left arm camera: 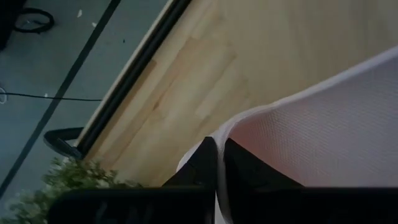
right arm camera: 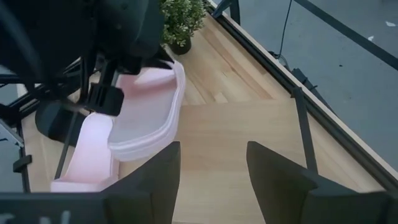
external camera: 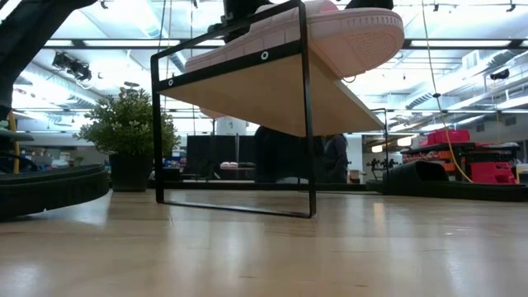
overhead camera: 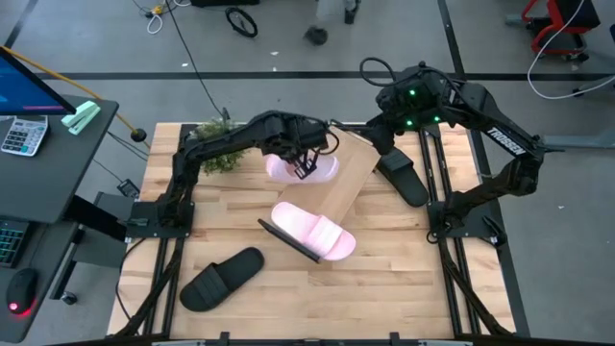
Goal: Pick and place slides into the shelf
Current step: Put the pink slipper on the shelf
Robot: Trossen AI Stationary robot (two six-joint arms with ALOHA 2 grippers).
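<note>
Left gripper (overhead camera: pixel 306 163) pinches a pink slide's (overhead camera: pixel 325 171) rim above the shelf's (overhead camera: pixel 348 183) far end — right gripper (overhead camera: pixel 382 135), fingers spread and empty, hangs just beyond that end.

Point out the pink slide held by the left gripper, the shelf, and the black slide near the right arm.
Held pink slide (right arm camera: pixel 149 112): right wrist view, on its footbed.
Shelf (overhead camera: pixel 348 178): high view, bare board.
Black slide (overhead camera: pixel 404 180): high view, its strap.
</note>
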